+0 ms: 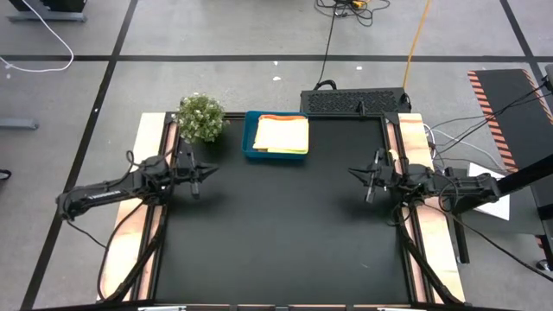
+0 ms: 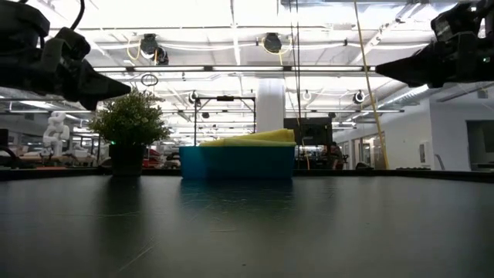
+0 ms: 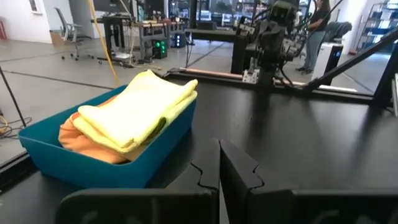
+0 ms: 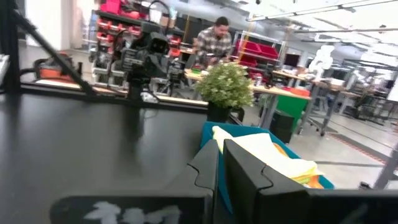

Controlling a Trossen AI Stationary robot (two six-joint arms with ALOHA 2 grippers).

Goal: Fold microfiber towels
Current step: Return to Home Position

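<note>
Now, your towels (image 1: 282, 134) lie stacked in the tray (image 1: 248, 145), upper centre of the high view; they look soft, light and floppy, so pinch an edge. Left gripper (image 1: 206, 171) and right gripper (image 1: 354, 172) hover empty, fingers pressed together.

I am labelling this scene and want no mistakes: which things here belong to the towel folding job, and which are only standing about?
Belongs to the job: microfiber towels, folded and stacked in the blue tray; left gripper and right gripper, both shut, above the table's sides.

Only standing about: small plant beside the tray; person in the room behind.
</note>
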